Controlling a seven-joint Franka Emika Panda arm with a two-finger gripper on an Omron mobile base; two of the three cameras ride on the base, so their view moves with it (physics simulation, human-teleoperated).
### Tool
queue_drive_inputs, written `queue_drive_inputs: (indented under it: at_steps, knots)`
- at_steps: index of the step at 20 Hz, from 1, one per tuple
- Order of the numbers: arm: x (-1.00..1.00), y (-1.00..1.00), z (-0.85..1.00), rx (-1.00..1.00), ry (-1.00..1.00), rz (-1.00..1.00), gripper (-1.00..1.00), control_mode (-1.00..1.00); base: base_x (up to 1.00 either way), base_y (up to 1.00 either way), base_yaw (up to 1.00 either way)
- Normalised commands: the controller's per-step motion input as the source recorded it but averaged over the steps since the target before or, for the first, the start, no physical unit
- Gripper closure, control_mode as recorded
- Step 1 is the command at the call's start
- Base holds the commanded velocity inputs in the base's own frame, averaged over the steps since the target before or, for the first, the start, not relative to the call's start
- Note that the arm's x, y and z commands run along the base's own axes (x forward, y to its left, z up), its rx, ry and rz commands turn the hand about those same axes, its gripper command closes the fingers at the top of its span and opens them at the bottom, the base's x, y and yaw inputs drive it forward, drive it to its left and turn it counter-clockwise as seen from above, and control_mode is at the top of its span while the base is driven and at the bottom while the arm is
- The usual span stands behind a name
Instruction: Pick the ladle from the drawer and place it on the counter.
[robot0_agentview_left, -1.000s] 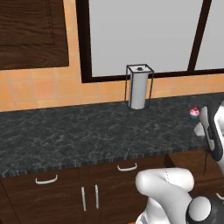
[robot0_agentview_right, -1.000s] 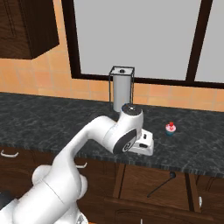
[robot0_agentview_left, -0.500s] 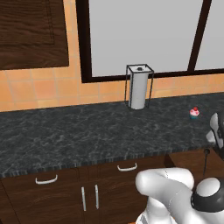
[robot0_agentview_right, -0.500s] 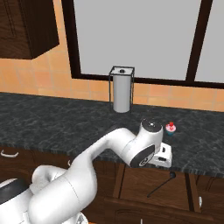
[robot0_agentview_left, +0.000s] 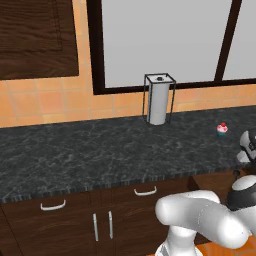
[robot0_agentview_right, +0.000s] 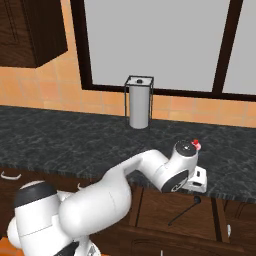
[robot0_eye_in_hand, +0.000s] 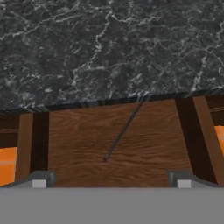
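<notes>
Bench: long black stone bench (robot0_agentview_left: 90, 155) with grey-white marbling and a thick rough front edge, running across dark wood cabinets (robot0_agentview_left: 65, 220); also in the right base view (robot0_agentview_right: 60, 140) and across the top of the hand view (robot0_eye_in_hand: 109, 48).
Drawer: open dark wood drawer (robot0_agentview_right: 165, 205) under the bench front edge, right of the arm; in the hand view its brown wood floor (robot0_eye_in_hand: 144, 148) lies between two side walls.
Ladle: thin dark long-handled ladle (robot0_agentview_right: 183, 211) lying on the drawer floor, slanted, bowl end up near the bench edge. In the hand view its handle (robot0_eye_in_hand: 124, 129) runs diagonally, with the upper end passing under the bench edge; the bowl cannot be made out there.
Fingers: white two-finger gripper (robot0_agentview_right: 197, 181) sits at the bench front edge above the open drawer. Two grey fingers (robot0_eye_in_hand: 39, 180) spread wide apart at the bottom of the hand view, nothing between them, clear of the ladle.
Other items: white paper towel roll in a thin black wire holder (robot0_agentview_left: 158, 99), upright at the back of the bench under the window (robot0_agentview_left: 165, 40); small cupcake with pink icing (robot0_agentview_left: 222, 129) to its right, well apart from it.
Wall: orange tiles (robot0_agentview_left: 45, 105) behind the bench.
</notes>
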Motion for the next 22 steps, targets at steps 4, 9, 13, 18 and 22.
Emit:
queue_drive_inputs:
  at_steps: [4, 9, 13, 18, 22]
  knots:
    - [0.11, 0.00, -0.56, 0.00, 0.02, 0.00, -1.00, -1.00, 0.00, 0.00, 0.00]
    - [-0.25, 0.00, -0.56, -0.01, 0.13, 0.00, -1.00, -1.00, 0.00, 0.00, 0.00]
    - [-0.55, 0.00, -0.78, -0.01, 0.15, 0.00, -1.00, -1.00, 0.00, 0.00, 0.00]
    - [-0.27, -0.01, -0.60, -0.01, 0.04, 0.00, -1.00, -1.00, 0.00, 0.00, 0.00]
    - [0.00, -0.20, -0.34, 0.00, 0.00, 0.00, -1.00, -1.00, 0.00, 0.00, 0.00]
